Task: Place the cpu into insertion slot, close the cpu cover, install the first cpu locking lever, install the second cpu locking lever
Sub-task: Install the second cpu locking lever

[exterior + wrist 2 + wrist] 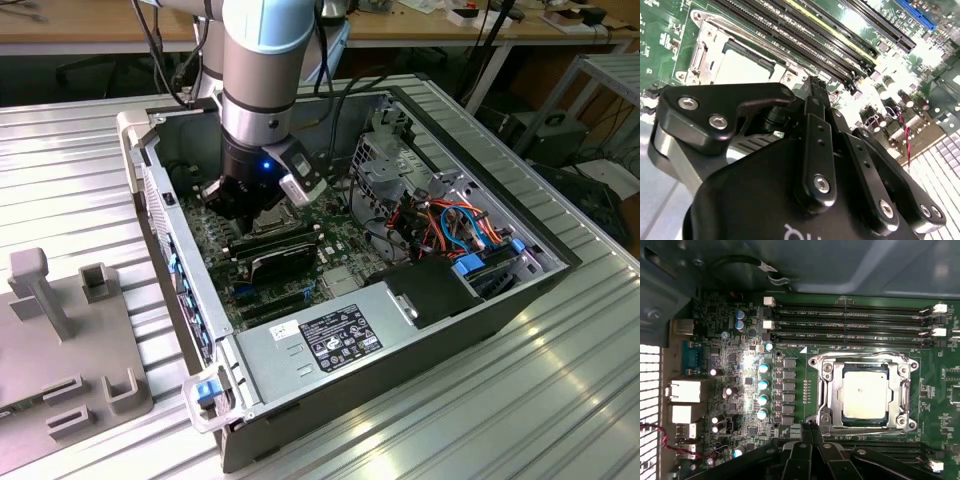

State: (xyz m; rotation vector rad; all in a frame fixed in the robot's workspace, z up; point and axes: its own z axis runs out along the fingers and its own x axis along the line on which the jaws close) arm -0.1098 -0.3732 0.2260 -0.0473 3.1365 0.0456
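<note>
Cpu (865, 395) matte square, seated under silver cover (829, 390).

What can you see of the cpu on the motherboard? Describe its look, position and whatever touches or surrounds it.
The cpu is a flat square chip with a pale, matte metal top and a thin darker rim. In both wrist views it lies flat in the insertion slot, beside the long memory slots. The cpu cover, a silver metal frame, lies down around its edges, leaving the top showing through the window. The hand is close beside the socket but apart from the chip.
</note>
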